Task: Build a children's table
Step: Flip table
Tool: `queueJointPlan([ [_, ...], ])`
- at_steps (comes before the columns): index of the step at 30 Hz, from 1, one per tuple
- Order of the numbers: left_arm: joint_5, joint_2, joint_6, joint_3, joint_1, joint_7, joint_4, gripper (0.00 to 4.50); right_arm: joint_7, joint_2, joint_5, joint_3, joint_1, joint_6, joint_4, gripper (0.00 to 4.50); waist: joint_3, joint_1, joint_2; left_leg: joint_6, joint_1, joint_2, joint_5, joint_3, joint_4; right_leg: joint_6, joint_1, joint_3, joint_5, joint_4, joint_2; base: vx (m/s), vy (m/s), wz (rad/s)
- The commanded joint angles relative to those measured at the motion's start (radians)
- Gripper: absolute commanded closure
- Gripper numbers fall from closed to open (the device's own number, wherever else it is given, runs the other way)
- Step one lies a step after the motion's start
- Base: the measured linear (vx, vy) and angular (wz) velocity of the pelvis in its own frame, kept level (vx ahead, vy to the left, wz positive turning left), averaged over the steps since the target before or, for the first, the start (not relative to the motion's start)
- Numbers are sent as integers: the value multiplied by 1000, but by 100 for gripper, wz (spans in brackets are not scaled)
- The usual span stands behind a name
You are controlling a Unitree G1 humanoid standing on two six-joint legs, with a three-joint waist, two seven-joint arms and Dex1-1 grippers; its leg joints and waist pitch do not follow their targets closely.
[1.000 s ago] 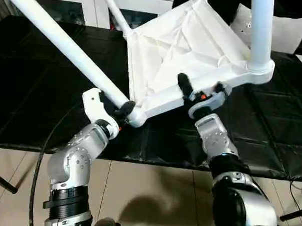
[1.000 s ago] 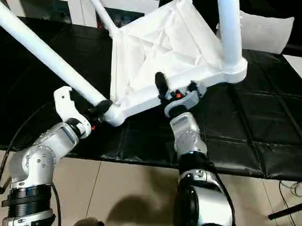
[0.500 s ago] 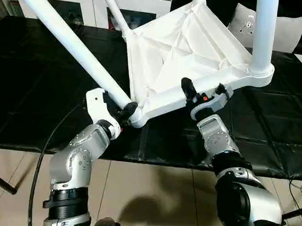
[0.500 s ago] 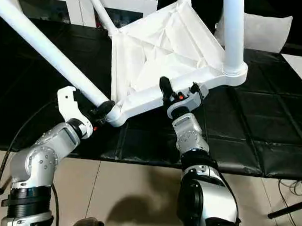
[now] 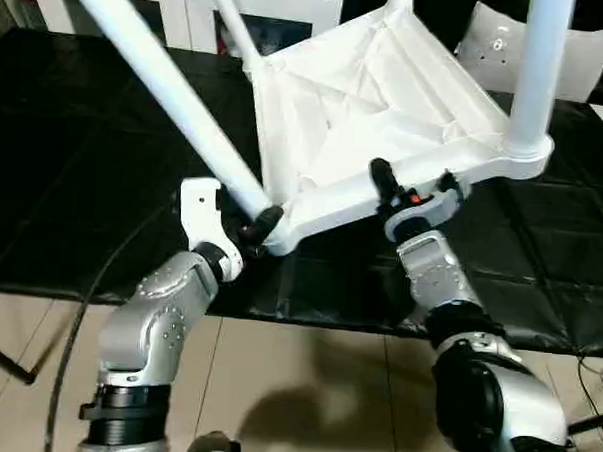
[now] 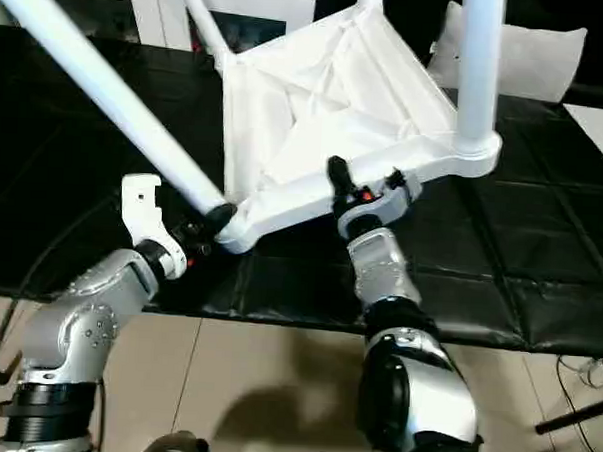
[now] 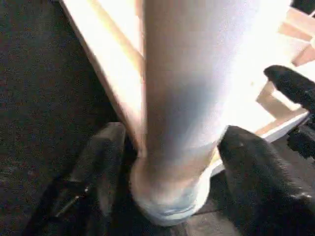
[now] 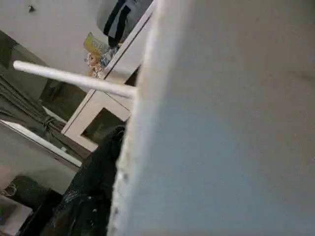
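Note:
The children's table lies upside down and tilted on the black work table, its ribbed white tabletop (image 5: 367, 99) facing me. Four white legs stand in corner sockets: a near-left leg (image 5: 177, 100), a right leg (image 5: 539, 66), a back-left leg and a far leg (image 5: 230, 23). My left gripper (image 5: 244, 221) is open at the base of the near-left leg. Its black fingers (image 7: 106, 157) stand on either side of the tube just above the socket. My right gripper (image 5: 408, 191) is shut on the tabletop's near rim, and one black finger (image 8: 93, 196) lies against the white edge.
The black-covered work table (image 5: 83, 176) ends at a front edge just behind my forearms, with beige floor below. White cabinets (image 5: 171, 10) stand behind it and a white cushion (image 5: 490, 44) lies at the back right. A black cable (image 5: 77, 326) hangs by my left arm.
The near-left leg stands a little steeper and the tabletop has tipped slightly to the right. Both grippers stay at the same spots on the table.

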Motion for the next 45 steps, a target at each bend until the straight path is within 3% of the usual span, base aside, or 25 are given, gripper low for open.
queueJointPlan([
  [1, 25, 40, -19, -28, 44, -41, -32, 115, -15, -77, -53, -5, -48, -85, -70, 233, -92, -1, 0, 136, 35, 69, 81, -16, -52, -280, 54, 43, 170, -43, -88, 0, 0, 0],
  [2, 33, 55, -29, -33, 58, -50, -41, 94, -24, -90, -67, 2, -48, -95, -78, 235, -91, -1, 2, 126, 36, 70, 65, -15, -53, -275, 52, 44, 149, -45, -87, 0, 0, 0],
  [4, 45, 81, -44, -46, 77, -68, -62, 101, -34, -105, -82, 11, -45, -103, -93, 236, -88, 3, 2, 113, 38, 68, 52, -13, -55, -265, 50, 45, 134, -48, -84, 0, 0, 0],
  [7, 61, 127, -67, -73, 110, -107, -105, 54, -63, -133, -112, 27, -40, -112, -121, 236, -85, 10, 2, 86, 40, 68, 20, -12, -59, -247, 50, 46, 102, -50, -82, 0, 0, 0],
  [11, 87, 257, -40, -152, 184, -196, -240, 49, -131, -205, -231, 105, -9, -92, -206, 238, -79, 8, -1, 57, 40, 67, -6, -12, -65, -225, 47, 45, 61, -53, -80, 0, 0, 0],
  [15, 123, 315, -43, -185, 202, -223, -275, 52, -194, -235, -303, 143, 2, -69, -255, 239, -73, 5, -3, 18, 39, 63, -54, -10, -71, -188, 47, 49, -6, -62, -77, 0, 0, 0],
  [16, 126, 322, -42, -187, 202, -227, -280, 12, -206, -240, -316, 149, 3, -65, -264, 240, -70, 2, -8, 14, 38, 62, -57, -10, -72, -182, 46, 49, -16, -65, -76, 0, 0, 0],
  [18, 138, 338, -44, -193, 196, -231, -291, 0, -245, -256, -373, 180, 11, -59, -299, 241, -68, 1, -8, -5, 40, 61, -89, -10, -75, -164, 44, 51, -67, -71, -77, 0, 0, 0],
  [20, 136, 354, -47, -188, 161, -232, -306, 11, -307, -269, -441, 228, 31, -28, -364, 241, -65, 0, -6, -22, 42, 61, -117, -10, -77, -154, 41, 52, -107, -76, -77, 0, 0, 0],
  [24, 125, 361, -13, -165, 108, -212, -335, 0, -363, -266, -480, 251, 42, -5, -397, 244, -66, -8, -7, -56, 41, 60, -159, -12, -81, -133, 40, 52, -132, -76, -75, 0, 0, 0],
  [30, 153, 407, 5, -118, 6, -193, -355, 0, -406, -243, -537, 302, 60, 15, -430, 255, -67, -25, -10, -64, 37, 56, -156, -14, -80, -121, 42, 52, -114, -74, -73, 0, 0, 0],
  [35, 274, 451, -80, -151, -95, -160, -323, 0, -405, -221, -575, 355, 58, 50, -431, 255, -68, -38, -14, -58, 32, 55, -123, -14, -77, -130, 48, 52, -72, -70, -74, 0, 0, 0],
  [36, 278, 452, -82, -153, -98, -158, -321, 0, -402, -221, -575, 357, 58, 51, -429, 220, -70, -39, -17, -53, 32, 56, -115, -13, -75, -132, 48, 53, -65, -69, -75, 0, 0, 0],
  [37, 278, 452, -82, -153, -98, -158, -321, 0, -402, -221, -575, 357, 58, 51, -429, 220, -69, -40, -16, -53, 31, 56, -112, -13, -75, -135, 48, 53, -62, -68, -76, 0, 0, 0],
  [39, 390, 437, -175, -204, -197, -92, -266, 0, -409, -209, -581, 365, 56, 78, -394, 197, -68, -39, -14, -51, 35, 55, -121, -11, -74, -130, 43, 54, -77, -75, -72, 0, 0, 0],
  [42, 462, 437, -241, -243, -246, -53, -230, 0, -428, -200, -585, 362, 60, 83, -382, 163, -70, -41, -12, -72, 31, 58, -143, -18, -79, -128, 50, 51, -98, -74, -75, 0, 0, 0],
  [43, 556, 451, -324, -289, -290, -3, -184, 0, -465, -193, -593, 360, 72, 94, -370, 153, -70, -41, -12, -79, 39, 60, -167, -18, -78, -125, 44, 51, -110, -78, -76, 0, 0, 0],
  [45, 617, 455, -380, -305, -316, 49, -150, 0, -483, -184, -582, 348, 79, 106, -354, 153, -73, -42, -15, -89, 35, 59, -164, -18, -78, -125, 48, 53, -99, -73, -78, 0, 0, 0],
])
